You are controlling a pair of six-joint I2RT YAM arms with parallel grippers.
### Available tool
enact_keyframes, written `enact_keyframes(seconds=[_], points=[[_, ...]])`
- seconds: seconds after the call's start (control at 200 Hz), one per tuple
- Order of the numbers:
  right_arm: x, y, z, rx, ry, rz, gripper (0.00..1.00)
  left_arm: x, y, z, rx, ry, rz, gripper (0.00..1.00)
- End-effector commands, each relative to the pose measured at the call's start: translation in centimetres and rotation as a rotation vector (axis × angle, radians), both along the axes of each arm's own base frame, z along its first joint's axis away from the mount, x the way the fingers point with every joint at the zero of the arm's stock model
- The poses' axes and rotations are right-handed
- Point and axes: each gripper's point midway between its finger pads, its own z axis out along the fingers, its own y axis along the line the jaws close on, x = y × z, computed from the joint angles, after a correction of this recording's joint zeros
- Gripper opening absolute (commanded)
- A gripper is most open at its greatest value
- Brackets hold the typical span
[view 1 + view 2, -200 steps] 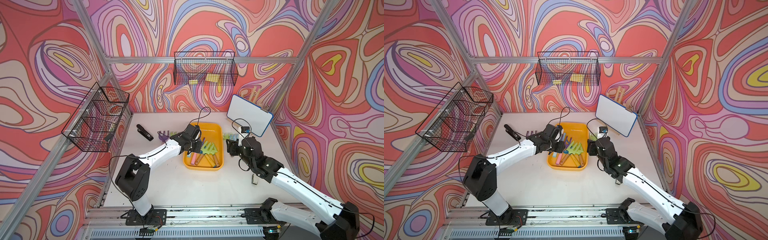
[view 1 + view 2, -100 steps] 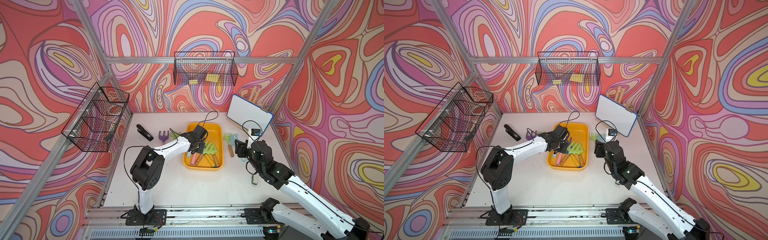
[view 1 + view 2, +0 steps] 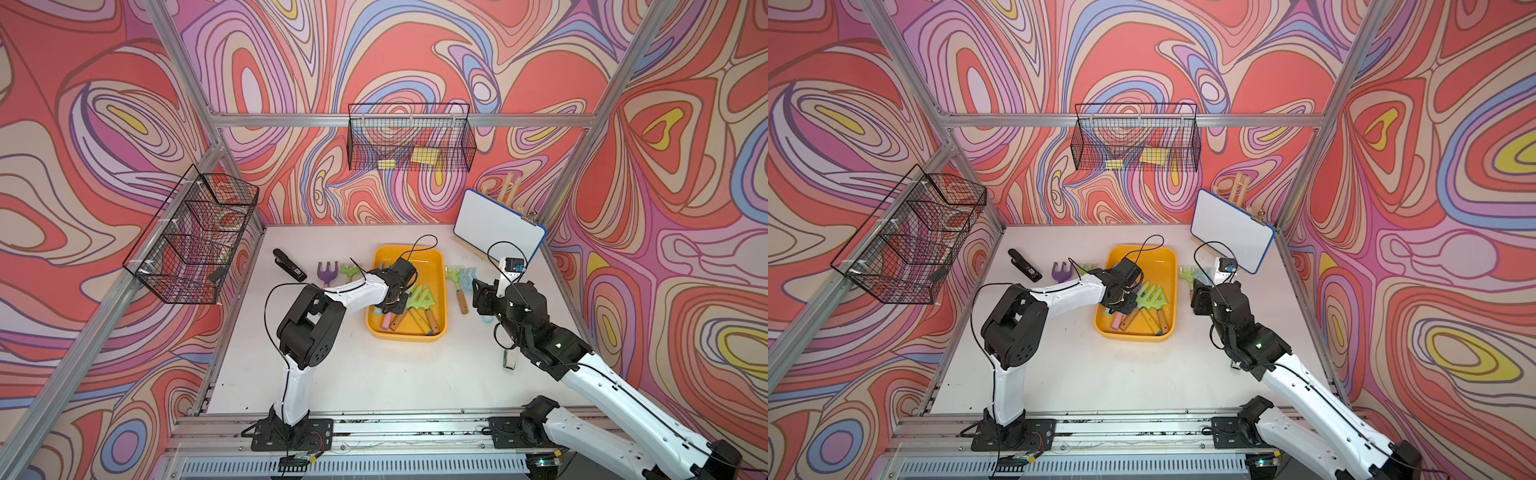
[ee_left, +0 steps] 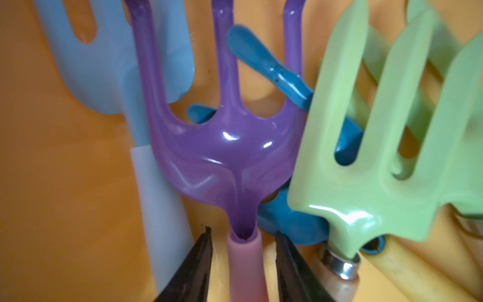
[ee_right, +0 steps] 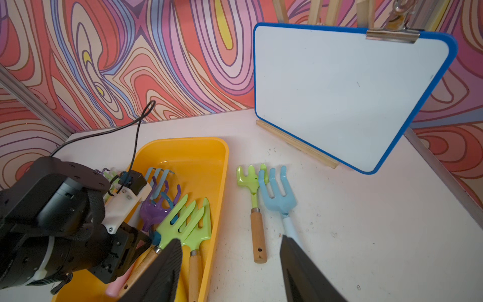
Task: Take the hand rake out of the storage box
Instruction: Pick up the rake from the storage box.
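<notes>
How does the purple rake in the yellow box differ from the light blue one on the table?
The purple rake lies inside the storage box; the light blue rake lies on the table. The purple rake's prongs are thin rods, and so are the light blue rake's. The open left gripper straddles the purple rake's pink handle; the light blue rake is ungripped. Both have three prongs.

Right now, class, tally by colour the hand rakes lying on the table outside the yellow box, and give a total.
Green: 2, the partly hidden green rake and the wooden-handled green rake, on opposite sides of the storage box.
Purple: 1, the purple rake on the table.
Light blue: 1, the light blue rake on the table.
Total: 4
</notes>
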Motion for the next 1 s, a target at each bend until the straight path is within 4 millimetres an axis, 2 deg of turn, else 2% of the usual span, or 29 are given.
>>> enact_keyframes(seconds=[0.0,0.145,0.295,0.436,0.771,0.886,0.996], points=[[-0.3,-0.3,-0.4,-0.009,0.011,0.002,0.64,-0.1,-0.2,-0.2,0.020,0.010,-0.018,0.42],[-0.4,-0.3,-0.5,-0.007,0.011,0.002,0.64,-0.3,-0.1,-0.6,0.023,0.019,-0.021,0.38],[-0.4,-0.5,-0.3,-0.006,0.007,-0.002,0.64,-0.4,-0.2,-1.2,0.024,0.029,-0.023,0.30],[-0.6,-0.6,-0.2,-0.004,0.002,-0.003,0.64,-0.2,0.0,-0.7,0.029,0.013,-0.021,0.22],[-0.5,-0.4,-0.2,0.001,0.002,0.005,0.64,1.4,0.0,6.9,-0.007,-0.118,-0.029,0.14],[-0.6,-0.3,-0.1,0.005,0.000,0.010,0.64,1.7,0.5,8.7,-0.008,-0.143,-0.024,0.12],[-0.6,-0.3,-0.1,0.007,0.001,0.015,0.64,2.1,1.9,10.0,-0.005,-0.166,-0.001,0.12]])
